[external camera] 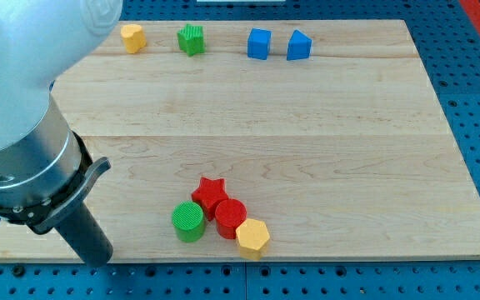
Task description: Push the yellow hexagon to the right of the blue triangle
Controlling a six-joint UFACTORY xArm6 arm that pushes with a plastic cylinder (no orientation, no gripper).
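At view's bottom, found yellow hexagon (253, 237) touching red cylinder (231, 218), well apart from blue triangle (299, 45). Judged light, rigid, easily slid; best nudged from below. Carried no jaws, only my tip (100, 262) at bottom left.

Yellow hexagon (253, 237) bottom; blue triangle (298, 45) top

My tip (98, 258) rests left of the green cylinder (188, 222) and yellow hexagon (253, 237).

My tip (98, 260) rests low at the view's bottom left, rod upright.
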